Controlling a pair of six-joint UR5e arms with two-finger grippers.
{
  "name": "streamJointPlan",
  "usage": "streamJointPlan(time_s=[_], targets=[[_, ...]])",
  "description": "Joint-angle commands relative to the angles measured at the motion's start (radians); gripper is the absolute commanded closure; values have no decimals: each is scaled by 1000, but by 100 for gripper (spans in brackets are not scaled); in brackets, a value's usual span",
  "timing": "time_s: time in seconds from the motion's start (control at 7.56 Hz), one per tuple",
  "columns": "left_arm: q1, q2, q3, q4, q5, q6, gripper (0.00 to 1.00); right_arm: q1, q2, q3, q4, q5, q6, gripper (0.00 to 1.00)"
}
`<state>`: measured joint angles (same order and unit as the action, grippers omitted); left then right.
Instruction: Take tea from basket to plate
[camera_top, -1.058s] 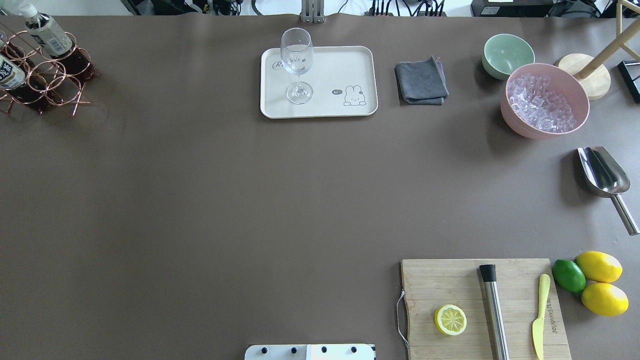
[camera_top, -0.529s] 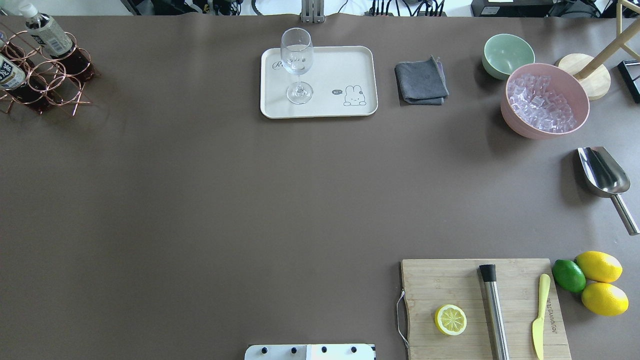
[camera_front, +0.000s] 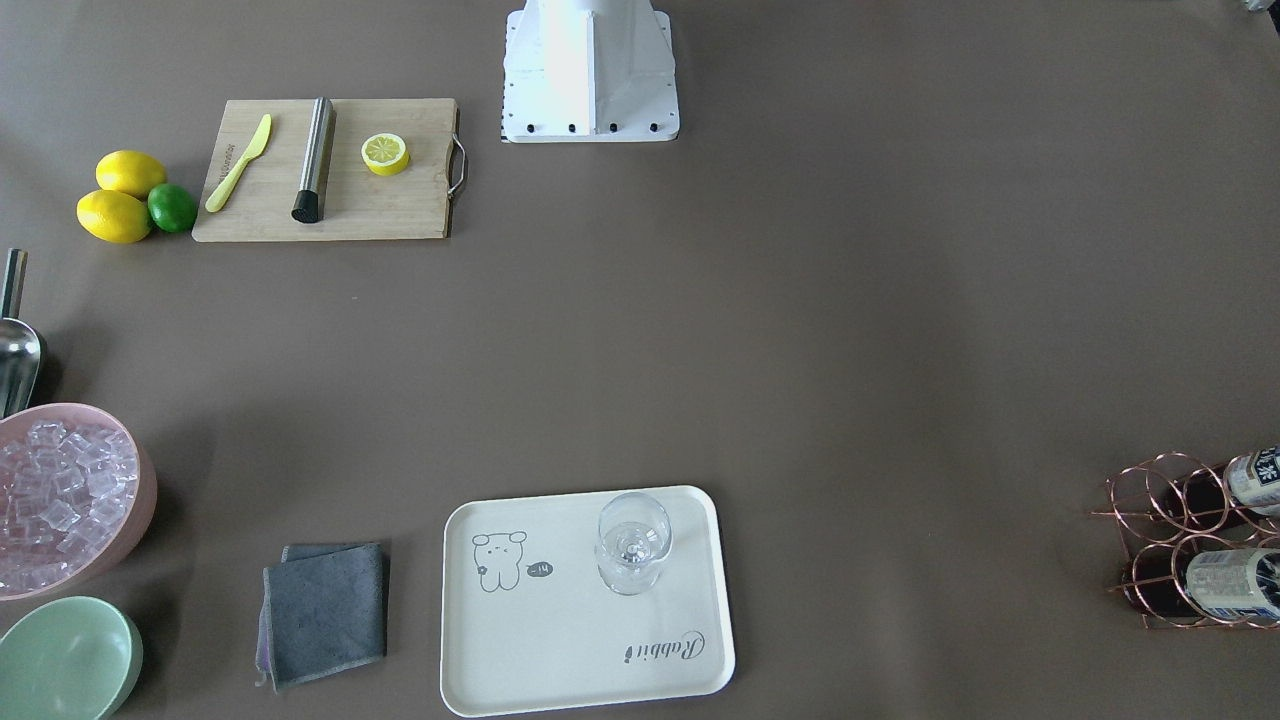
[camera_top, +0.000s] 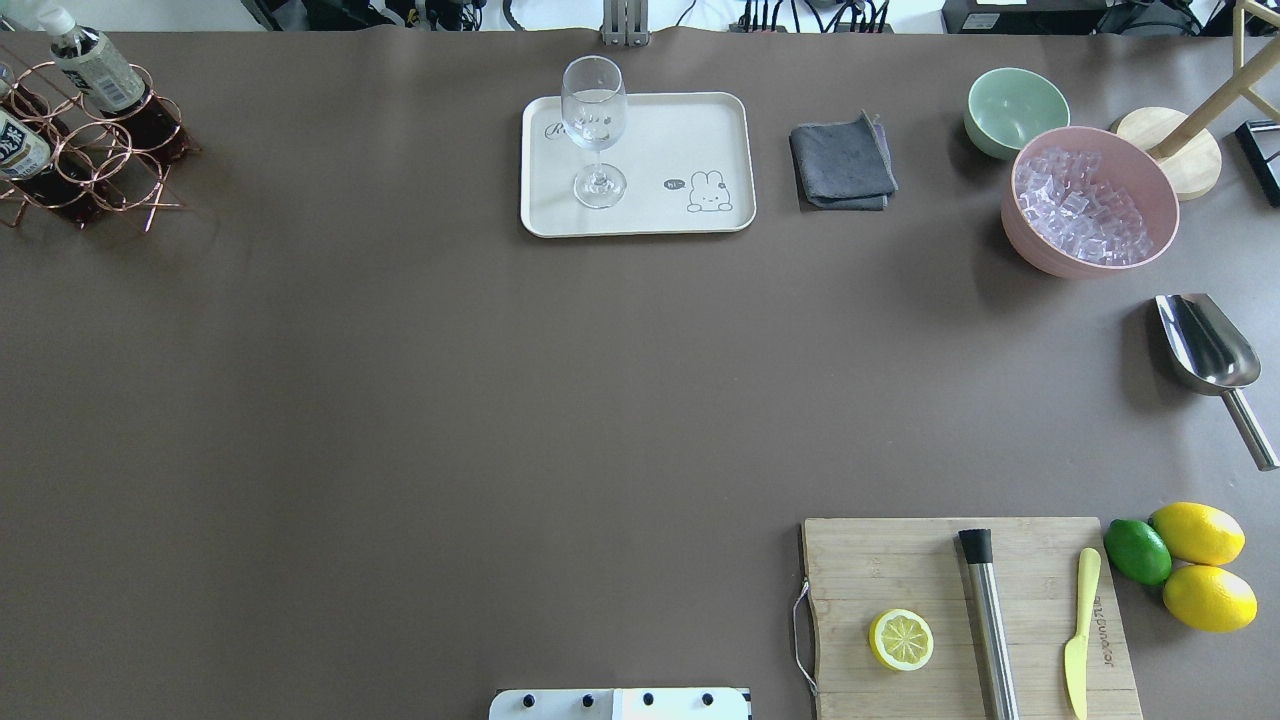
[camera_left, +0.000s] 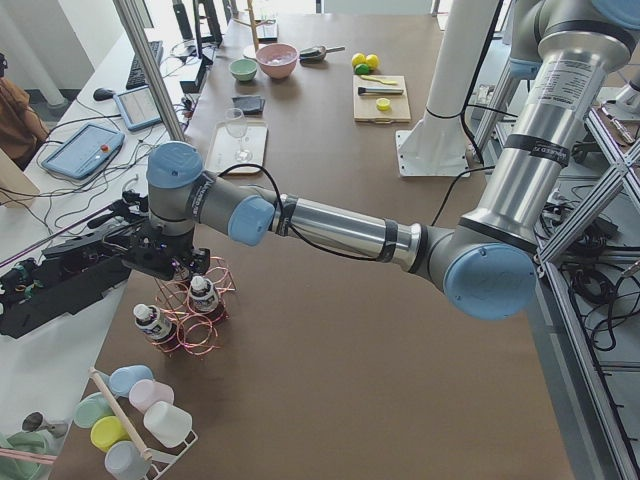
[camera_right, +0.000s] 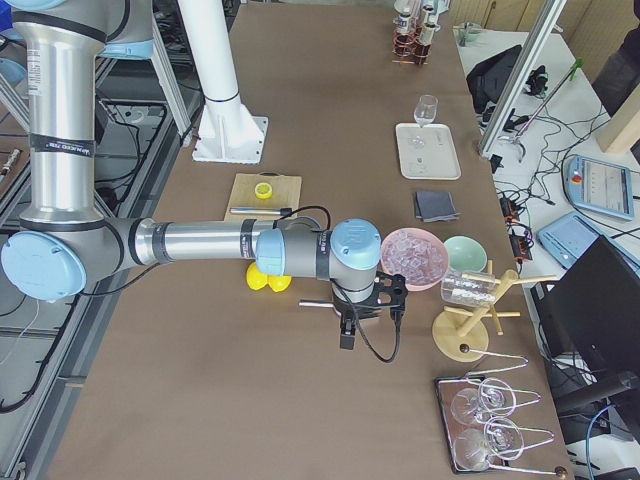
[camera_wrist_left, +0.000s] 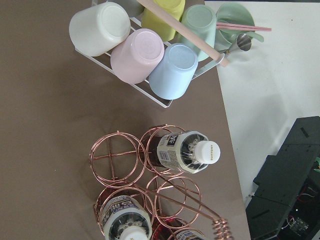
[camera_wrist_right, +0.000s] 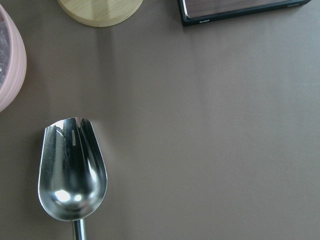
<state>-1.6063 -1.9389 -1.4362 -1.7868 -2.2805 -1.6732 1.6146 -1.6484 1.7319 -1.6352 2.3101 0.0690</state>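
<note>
a: a brown matte table (camera_top: 400, 400) runs the length of the lab. where does the left gripper (camera_left: 165, 262) hang?
b: at the table's end, just above the basket (camera_left: 195, 318). its wrist camera looks straight down on a tea (camera_wrist_left: 187, 152) standing in one ring, white cap up.
a: are its fingers parted or closed?
b: parted, though the wrist view shows no fingers.
a: other bottles?
b: a second bottle (camera_wrist_left: 125, 222) is cut off at the bottom edge. a third barely shows beside the coiled handle (camera_wrist_left: 218, 227).
a: what stands around?
b: a white wire rack of pastel cups (camera_wrist_left: 145, 55) sits just beside the basket. the plate (camera_top: 700, 120) lies well apart along the table, with a wine glass (camera_top: 594, 120) standing on one end of it and a grey cloth (camera_top: 842, 162) beside it.
a: and the right gripper (camera_right: 350, 330)?
b: at the far end, above a steel scoop (camera_wrist_right: 72, 170) near the pink ice bowl (camera_top: 1090, 200). it is parted too.
</note>
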Motion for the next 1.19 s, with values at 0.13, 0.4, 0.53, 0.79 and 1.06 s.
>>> streamJointPlan(time_s=[0.13, 0.4, 0.53, 0.79, 1.06], targets=[[25, -90, 92, -5, 4, -60, 2, 1, 2, 9, 0, 0, 0, 0], [55, -87, 135, -98, 6, -130, 2, 1, 2, 9, 0, 0, 2, 0], [57, -89, 149, -124, 6, -147, 2, 2, 4, 9, 0, 0, 2, 0], [77, -92, 149, -126, 10, -164, 3, 1, 4, 9, 0, 0, 2, 0], [98, -100, 149, -160, 64, -209, 9, 4, 4, 9, 0, 0, 2, 0]])
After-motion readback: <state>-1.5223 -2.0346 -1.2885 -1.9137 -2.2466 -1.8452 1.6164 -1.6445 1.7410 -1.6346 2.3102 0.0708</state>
